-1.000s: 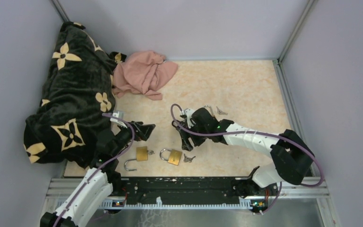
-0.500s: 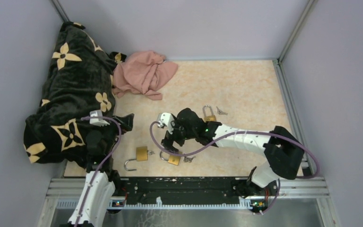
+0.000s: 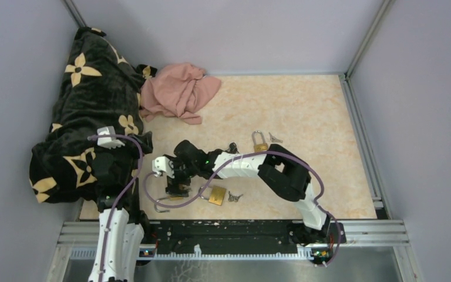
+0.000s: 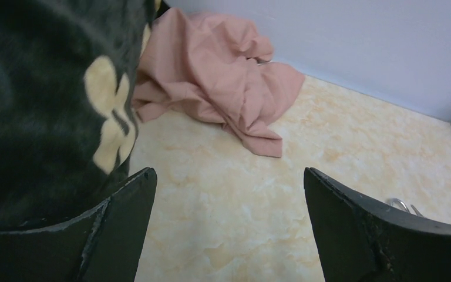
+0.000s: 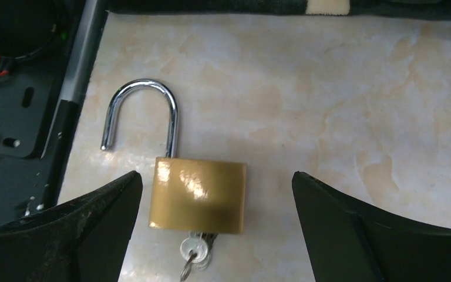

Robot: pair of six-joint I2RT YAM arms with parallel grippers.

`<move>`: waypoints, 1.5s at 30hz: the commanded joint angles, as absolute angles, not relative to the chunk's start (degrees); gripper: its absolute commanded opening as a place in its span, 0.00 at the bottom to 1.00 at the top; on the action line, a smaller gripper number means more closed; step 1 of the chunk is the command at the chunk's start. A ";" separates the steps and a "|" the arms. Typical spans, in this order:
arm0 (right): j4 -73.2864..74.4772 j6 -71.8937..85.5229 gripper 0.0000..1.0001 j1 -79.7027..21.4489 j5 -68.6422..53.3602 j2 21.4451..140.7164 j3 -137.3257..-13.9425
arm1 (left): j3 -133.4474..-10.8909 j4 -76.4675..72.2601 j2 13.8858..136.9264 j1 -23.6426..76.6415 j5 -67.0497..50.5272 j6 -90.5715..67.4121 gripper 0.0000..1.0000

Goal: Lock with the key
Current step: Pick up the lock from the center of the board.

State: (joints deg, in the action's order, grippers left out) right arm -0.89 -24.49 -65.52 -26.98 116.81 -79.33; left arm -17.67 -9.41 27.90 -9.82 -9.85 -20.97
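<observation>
No writing, number or brand can be read anywhere: the brass padlock (image 5: 198, 195) shows only glare, and the dark blanket (image 3: 88, 100) only flower shapes.

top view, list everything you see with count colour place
blanket: 1, black with tan flowers, left side
cloth: 1, pink, far left
open padlock: 1, brass, near edge, key in it
near padlock: 1, brass, right of the open one
far padlock: 1, brass, mid-table
loose keys: 2 sets, silver, beside those two
table: 1, beige marble
left tool: 1, black, open, by blanket
right tool: 1, black, open, over open padlock
</observation>
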 commanded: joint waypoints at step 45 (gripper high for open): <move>-33.32 -20.38 0.07 -62.27 -14.25 102.95 -49.57 | -37.43 41.64 52.89 -2.33 -51.56 56.74 0.69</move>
